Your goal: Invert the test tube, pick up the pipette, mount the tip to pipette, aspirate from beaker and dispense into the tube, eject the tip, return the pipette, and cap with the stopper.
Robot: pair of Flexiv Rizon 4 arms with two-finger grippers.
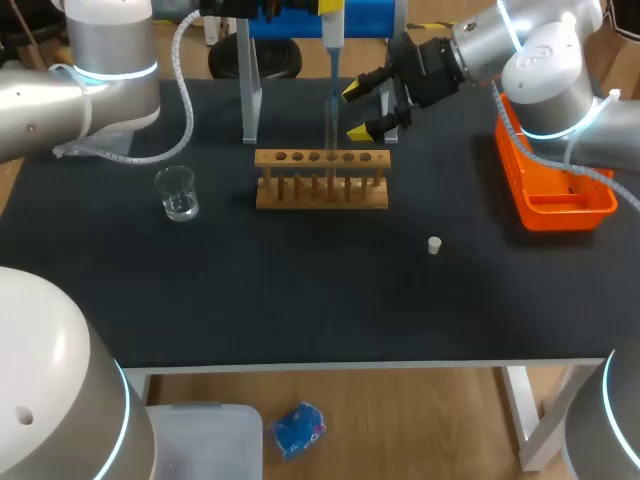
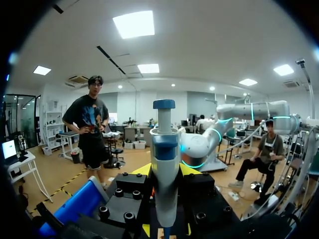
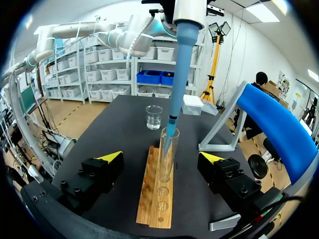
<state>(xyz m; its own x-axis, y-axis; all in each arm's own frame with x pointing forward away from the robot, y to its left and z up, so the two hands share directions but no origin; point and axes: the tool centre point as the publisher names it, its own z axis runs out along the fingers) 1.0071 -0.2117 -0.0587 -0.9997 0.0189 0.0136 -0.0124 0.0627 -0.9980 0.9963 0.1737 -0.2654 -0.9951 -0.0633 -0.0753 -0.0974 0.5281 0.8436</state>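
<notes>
Table [image 1: 300,300]: dark top, with everything below standing on it or hanging over it.
Left arm [image 1: 70,80]: comes in from the left and runs off the far edge of the head view.
Beaker [image 1: 178,193]: clear glass, upright, left of the rack and well apart from it, with a little clear liquid at the bottom.
Stand [image 1: 250,90]: grey legs and a blue top bar, just behind the rack.
Left gripper [image 2: 165,172]: clamped on the pipette. In its wrist view the black finger blocks press the body from both sides, with yellow showing just behind.
Pipette [image 2: 164,164]: upright in the left gripper, pale body with a blue plunger cap. It hangs over the rack, and its blue lower end reaches down into the tube's mouth.
Rack [image 1: 321,178]: wooden, with a row of holes along the top, near the table's middle toward the far side.
Tube [image 3: 168,152]: clear glass, upright in a hole right of the rack's middle, mouth up, with no stopper on it.
Right gripper [image 1: 372,108]: released, with its fingers spread wide. It hangs just behind the rack's right part. In its wrist view the tube and rack stand in the gap and neither yellow tip touches them.
Stopper [image 1: 434,245]: small and pale, alone on the table, in front of and to the right of the rack and apart from it.
Basket [image 1: 555,205]: orange, at the table's right edge, under the right arm [image 1: 540,70].
</notes>
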